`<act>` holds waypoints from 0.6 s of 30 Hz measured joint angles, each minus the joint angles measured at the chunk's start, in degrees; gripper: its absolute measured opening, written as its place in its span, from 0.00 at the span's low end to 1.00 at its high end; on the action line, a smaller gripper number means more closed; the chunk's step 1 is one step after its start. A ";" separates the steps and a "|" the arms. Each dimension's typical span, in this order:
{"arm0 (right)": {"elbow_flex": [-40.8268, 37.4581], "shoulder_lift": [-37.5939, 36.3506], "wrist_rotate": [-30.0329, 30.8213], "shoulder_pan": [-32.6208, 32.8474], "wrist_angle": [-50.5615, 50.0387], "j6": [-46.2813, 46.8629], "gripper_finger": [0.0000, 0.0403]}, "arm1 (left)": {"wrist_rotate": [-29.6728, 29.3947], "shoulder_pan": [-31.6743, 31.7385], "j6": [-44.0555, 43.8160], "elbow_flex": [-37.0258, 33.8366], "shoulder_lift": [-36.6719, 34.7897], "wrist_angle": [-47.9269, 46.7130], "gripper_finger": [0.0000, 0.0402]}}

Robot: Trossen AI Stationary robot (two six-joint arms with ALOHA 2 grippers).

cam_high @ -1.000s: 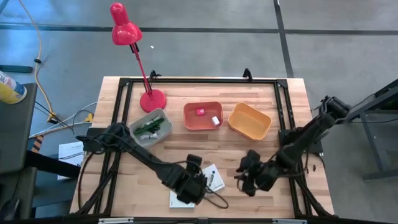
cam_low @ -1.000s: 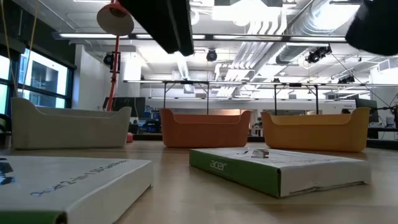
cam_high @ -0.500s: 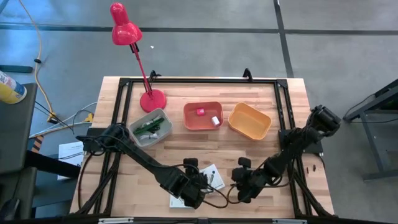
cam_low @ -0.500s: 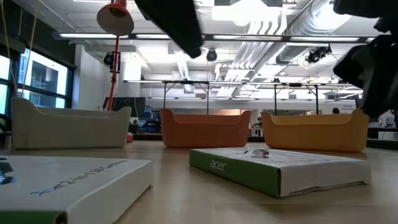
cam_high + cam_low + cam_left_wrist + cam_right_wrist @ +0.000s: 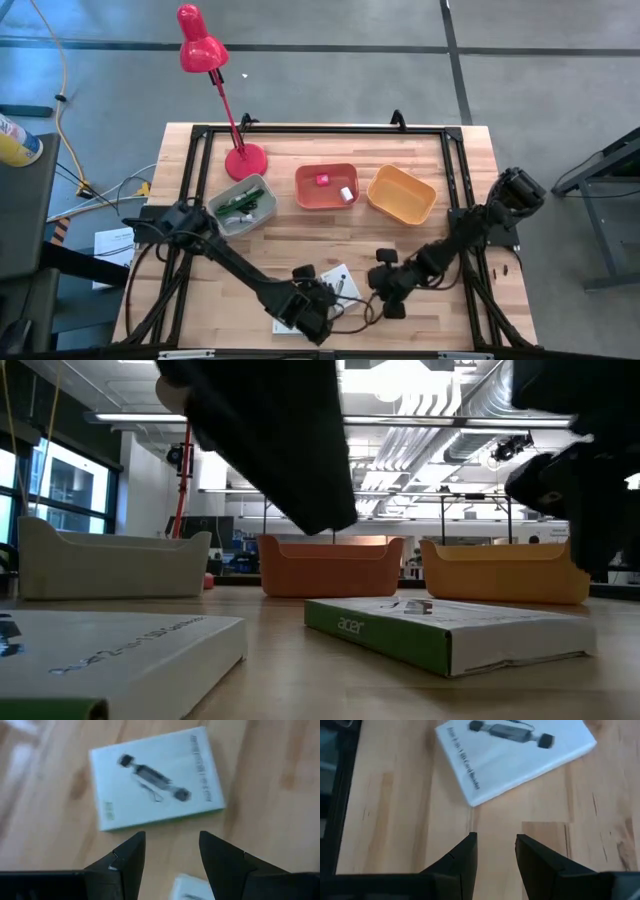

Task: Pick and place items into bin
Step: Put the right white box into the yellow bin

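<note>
Two flat white boxes with dark print lie on the wooden table near its front edge. One box [image 5: 343, 283] has a green side [image 5: 380, 632]; the other [image 5: 283, 322] lies left of it. My left gripper [image 5: 316, 310] hangs open just above the table between them, and its wrist view shows the green-edged box [image 5: 155, 780] ahead of the open fingers [image 5: 172, 837] and a corner of the other box [image 5: 192, 887] below. My right gripper [image 5: 384, 290] stands open right of the green-edged box, which lies ahead of its fingers [image 5: 495, 837] as a white box [image 5: 515, 755].
Three bins stand in a row at mid-table: a grey one [image 5: 240, 205] holding green and white items, a red-orange one [image 5: 326, 186] with small pink and white blocks, and a yellow one [image 5: 401, 194]. A red desk lamp [image 5: 244, 160] stands at the far left. A black cable loop [image 5: 348, 318] lies by my left gripper.
Both grippers have come down toward the table and rolled at the wrist. My left one has shifted toward the near edge, over the left box. My right one has gone toward the table's left, closer to the green-edged box. The boxes have stayed put.
</note>
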 joint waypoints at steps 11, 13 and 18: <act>-18.74 -3.54 -3.18 -1.39 29.88 24.84 0.31 | -4.76 -1.78 -6.84 0.04 0.39 -8.24 0.43; -22.73 -4.50 -2.42 -1.36 38.49 30.15 0.31 | -5.90 -1.28 -6.84 0.04 0.39 -8.37 0.43; -29.52 -4.85 -1.03 -1.45 56.75 38.23 0.31 | -5.14 -0.73 -4.71 -1.41 0.35 -4.69 0.43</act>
